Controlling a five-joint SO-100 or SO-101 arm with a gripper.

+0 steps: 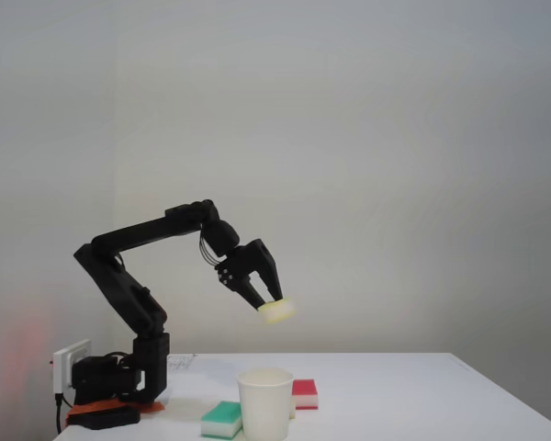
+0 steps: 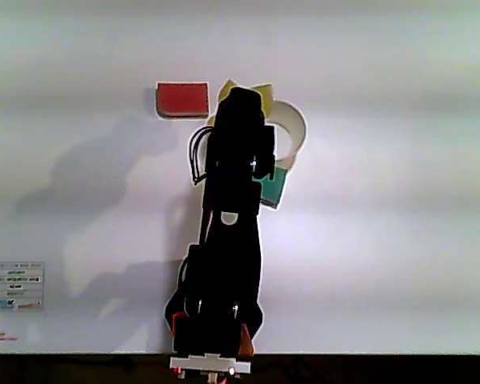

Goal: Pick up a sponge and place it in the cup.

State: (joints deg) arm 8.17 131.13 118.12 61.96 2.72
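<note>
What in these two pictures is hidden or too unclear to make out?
- The cup: in the other view the arm covers most of its rim and its inside.
- The green-and-white sponge: from above the arm hides most of it.
- The sticker on the table: print too small to read.
- The gripper shut on the sponge: contact points blurred.

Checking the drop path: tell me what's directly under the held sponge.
In the fixed view the sponge, in the gripper, hangs above the cup, slightly right of centre. Cup's inside: hidden.

The black arm (image 1: 138, 276) reaches out raised, its gripper (image 1: 274, 308) angled downward, clamped.
</note>
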